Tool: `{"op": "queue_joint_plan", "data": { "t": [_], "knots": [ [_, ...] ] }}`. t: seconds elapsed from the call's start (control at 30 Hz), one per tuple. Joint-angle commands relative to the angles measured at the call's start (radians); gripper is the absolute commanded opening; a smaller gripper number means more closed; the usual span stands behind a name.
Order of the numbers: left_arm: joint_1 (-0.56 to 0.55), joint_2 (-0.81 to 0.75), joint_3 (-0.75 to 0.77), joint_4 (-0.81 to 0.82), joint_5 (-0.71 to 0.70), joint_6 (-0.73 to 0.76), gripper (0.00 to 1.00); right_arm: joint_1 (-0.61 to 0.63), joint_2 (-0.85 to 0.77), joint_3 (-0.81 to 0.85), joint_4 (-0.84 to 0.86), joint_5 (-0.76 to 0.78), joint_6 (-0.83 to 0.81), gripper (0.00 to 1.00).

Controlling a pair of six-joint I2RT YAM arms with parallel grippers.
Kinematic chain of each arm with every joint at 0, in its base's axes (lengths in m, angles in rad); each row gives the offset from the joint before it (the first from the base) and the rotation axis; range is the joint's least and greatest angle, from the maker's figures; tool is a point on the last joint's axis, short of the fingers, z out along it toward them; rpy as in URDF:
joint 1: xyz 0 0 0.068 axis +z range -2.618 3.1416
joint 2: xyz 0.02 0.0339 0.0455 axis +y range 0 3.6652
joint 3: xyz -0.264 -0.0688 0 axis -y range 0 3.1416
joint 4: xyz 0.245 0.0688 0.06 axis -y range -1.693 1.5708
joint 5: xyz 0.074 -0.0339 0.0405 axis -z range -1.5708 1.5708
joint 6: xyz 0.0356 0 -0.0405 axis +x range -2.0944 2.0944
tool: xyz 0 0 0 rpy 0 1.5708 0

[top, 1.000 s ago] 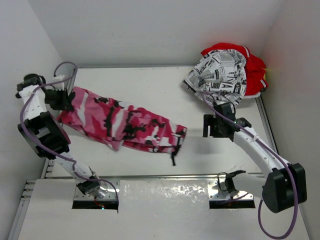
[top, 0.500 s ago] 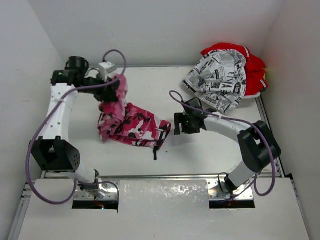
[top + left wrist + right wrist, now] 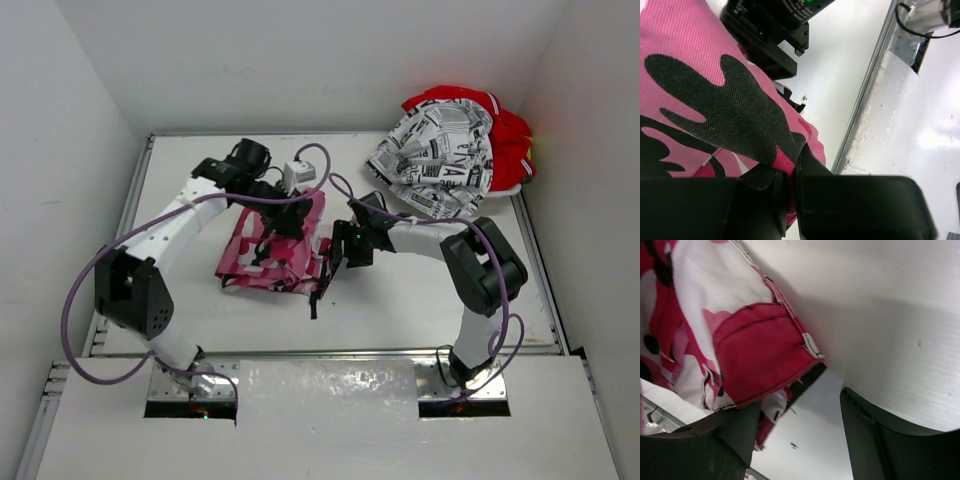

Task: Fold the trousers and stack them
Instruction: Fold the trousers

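Camo trousers (image 3: 268, 262) sit bunched in a rough fold on the table (image 3: 420, 300), a bit left of centre, w/ pink, white, black and crimson patches facing up. The far right part of the cloth rises to my L gripper (image 3: 296, 218). On the L wrist cam the pads are pressed together w/ a thick edge of pink and black cloth pinched between them, so that one is clamped on the camo pair. A thin black cord (image 3: 316, 298) trails off the near right edge of the fold onto the table.

R gripper (image 3: 338, 252) is just beside the right edge of the fold, pointing at it, close to the L gripper. On the R wrist cam its fingers (image 3: 875, 440) are spread apart, low over the white surface. A crimson patch and stitched hem of the camo pair lie by one finger and overlap it in that view, but I can't tell if they touch. The other finger is over bare table. Nothing is pinched there.

Newsprint trousers (image 3: 440, 160) are heaped in the far right corner, white w/ black print, draped over the red trousers (image 3: 512, 140), which show behind and to the right of them. Both of those are well apart from the camo pair and from both grippers
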Motion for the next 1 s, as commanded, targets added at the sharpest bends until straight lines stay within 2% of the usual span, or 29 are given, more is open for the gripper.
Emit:
{"op": "queue_joint_plan", "data": {
  "t": [0.0, 0.03, 0.1, 0.13, 0.2, 0.23, 0.3, 0.33, 0.43, 0.47, 0.57, 0.63, 0.7, 0.73, 0.77, 0.8, 0.87, 0.97],
  "knots": [
    [-0.028, 0.05, -0.006, 0.114, -0.012, -0.053, 0.0, 0.005, 0.012, 0.047, 0.025, -0.024, 0.008, 0.63],
    [-0.038, 0.064, -0.006, 0.118, -0.018, -0.053, 0.01, 0.002, 0.012, 0.061, 0.004, -0.021, 0.003, 0.63],
    [-0.049, 0.098, -0.004, 0.122, -0.043, -0.045, 0.1, -0.016, 0.006, 0.076, -0.047, -0.003, -0.01, 0.64],
    [-0.057, 0.106, -0.003, 0.122, -0.049, -0.042, 0.22, -0.029, -0.015, 0.07, -0.085, 0.022, -0.01, 0.64],
    [-0.065, 0.119, -0.001, 0.12, -0.054, -0.033, 0.33, -0.084, -0.054, 0.047, -0.116, 0.046, -0.006, 0.67],
    [-0.075, 0.121, 0.0, 0.119, -0.054, -0.027, 0.57, -0.108, -0.075, 0.012, -0.137, 0.056, -0.003, 0.68],
    [-0.094, 0.132, 0.031, 0.083, -0.043, 0.021, 0.9, -0.193, -0.155, -0.024, -0.157, 0.088, 0.003, 0.69],
    [-0.117, 0.135, 0.046, 0.062, -0.041, 0.041, 1.0, -0.217, -0.184, -0.042, -0.177, 0.105, -0.004, 0.69],
    [-0.129, 0.127, 0.123, -0.021, -0.07, 0.12, 1.0, -0.257, -0.288, 0.011, -0.28, 0.235, -0.088, 0.69],
    [-0.121, 0.116, 0.137, -0.035, -0.09, 0.136, 1.0, -0.257, -0.322, 0.034, -0.308, 0.323, -0.136, 0.69],
    [-0.033, 0.06, 0.138, -0.007, -0.126, 0.127, 1.0, -0.253, -0.4, 0.078, -0.366, 0.42, -0.171, 0.68],
    [0.068, 0.038, 0.137, -0.009, -0.112, 0.128, 1.0, -0.203, -0.458, 0.052, -0.302, 0.431, -0.196, 0.67],
    [0.17, 0.032, 0.122, -0.004, -0.124, 0.116, 1.0, -0.123, -0.523, 0.029, -0.179, 0.436, -0.265, 0.63],
    [0.197, 0.035, 0.108, 0.019, -0.138, 0.105, 1.0, -0.039, -0.528, 0.03, -0.146, 0.427, -0.289, 0.62],
    [0.243, 0.038, 0.065, 0.034, -0.159, 0.078, 1.0, -0.011, -0.514, 0.033, -0.089, 0.351, -0.299, 0.61],
    [0.262, 0.052, 0.037, 0.072, -0.199, 0.064, 1.0, 0.031, -0.499, 0.033, -0.064, 0.303, -0.27, 0.54],
    [0.302, 0.072, -0.039, 0.115, -0.225, 0.046, 1.0, 0.074, -0.442, 0.019, 0.011, 0.175, -0.263, 0.5],
    [0.317, 0.121, -0.109, 0.18, -0.267, 0.013, 1.0, 0.146, -0.385, -0.02, -0.006, 0.152, -0.254, 0.38]
  ]
}}
